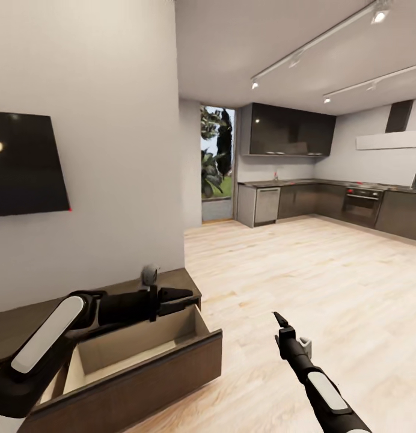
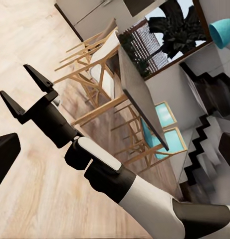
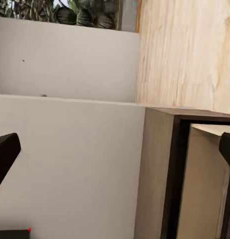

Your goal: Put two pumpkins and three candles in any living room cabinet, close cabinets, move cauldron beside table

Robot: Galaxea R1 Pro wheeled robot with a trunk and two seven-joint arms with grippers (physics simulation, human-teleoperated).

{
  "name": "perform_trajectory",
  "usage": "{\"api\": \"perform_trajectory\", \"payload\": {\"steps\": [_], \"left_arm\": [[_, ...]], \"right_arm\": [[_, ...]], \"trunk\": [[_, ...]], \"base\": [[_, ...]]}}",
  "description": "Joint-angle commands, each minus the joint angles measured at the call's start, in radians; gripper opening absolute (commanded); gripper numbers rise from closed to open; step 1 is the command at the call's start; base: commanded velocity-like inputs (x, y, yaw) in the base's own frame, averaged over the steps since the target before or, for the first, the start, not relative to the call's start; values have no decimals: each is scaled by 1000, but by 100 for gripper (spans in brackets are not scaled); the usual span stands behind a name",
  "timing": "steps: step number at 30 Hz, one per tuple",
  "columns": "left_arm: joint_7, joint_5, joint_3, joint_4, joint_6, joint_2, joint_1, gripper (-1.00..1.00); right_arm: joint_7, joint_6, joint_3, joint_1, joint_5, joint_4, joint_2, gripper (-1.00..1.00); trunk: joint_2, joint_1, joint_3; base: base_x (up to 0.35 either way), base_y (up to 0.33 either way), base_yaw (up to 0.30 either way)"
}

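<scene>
L fingers (image 1: 183,299) apart over open cabinet (image 1: 172,367) drawer; R fingers (image 1: 282,322) apart.

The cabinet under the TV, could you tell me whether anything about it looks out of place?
Yes: the cabinet has its end drawer pulled wide open, and the part of its inside that shows looks bare. The left claw hovers above it, open and holding nothing. No damage or spill shows.
</scene>
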Motion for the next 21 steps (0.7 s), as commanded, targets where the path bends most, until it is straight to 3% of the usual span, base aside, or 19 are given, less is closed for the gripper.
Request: {"api": "perform_trajectory", "payload": {"steps": [1,21], "left_arm": [[2,3,-1,0,1,1,-1,100],[3,3,-1,0,1,1,-1,100]], "right_arm": [[3,10,-4,-1,-10,1,0,100],[1,10,-6,1,-11,1,-1,100]], "trunk": [[7,-4,3],[147,-81,89]], "base": [[0,0,-228],[0,0,-228]]}}
